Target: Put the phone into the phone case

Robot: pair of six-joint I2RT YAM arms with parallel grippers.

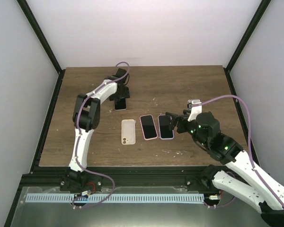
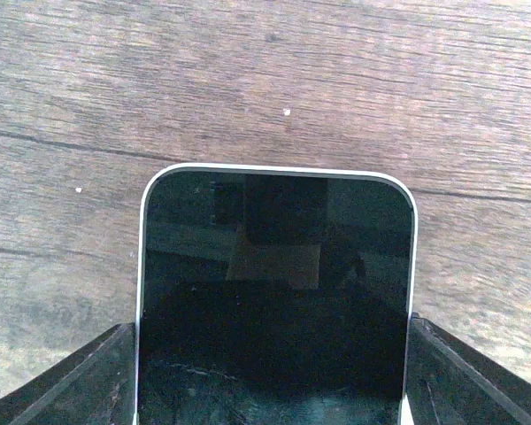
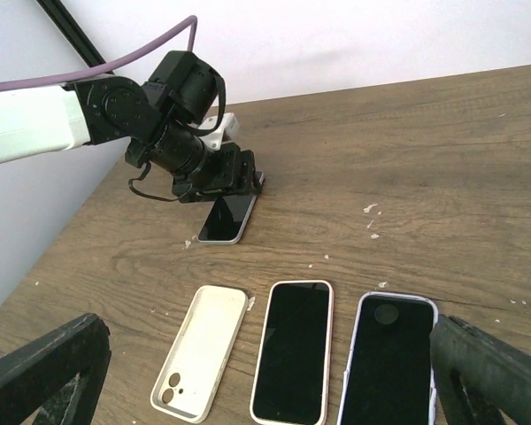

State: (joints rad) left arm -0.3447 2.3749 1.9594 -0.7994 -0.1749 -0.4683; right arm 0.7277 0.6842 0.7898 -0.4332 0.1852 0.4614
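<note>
A bare phone (image 2: 274,292) with a dark screen and silver rim lies screen up at the far left of the table (image 1: 199,85), also seen from above (image 1: 120,103) and in the right wrist view (image 3: 226,219). My left gripper (image 2: 270,329) straddles its far end, one finger (image 2: 80,376) pressed against each long edge. It also shows from above (image 1: 120,94). An empty cream phone case (image 1: 128,131) lies open side up at mid-table, also in the right wrist view (image 3: 202,350). My right gripper (image 3: 265,354) is wide open and empty, high over the table.
A phone in a pink case (image 1: 148,126) lies right of the cream case, and a dark-faced phone in a lavender case (image 1: 165,126) lies beside it under my right fingers. Both also show in the right wrist view (image 3: 292,350) (image 3: 389,359). Small white crumbs dot the wood.
</note>
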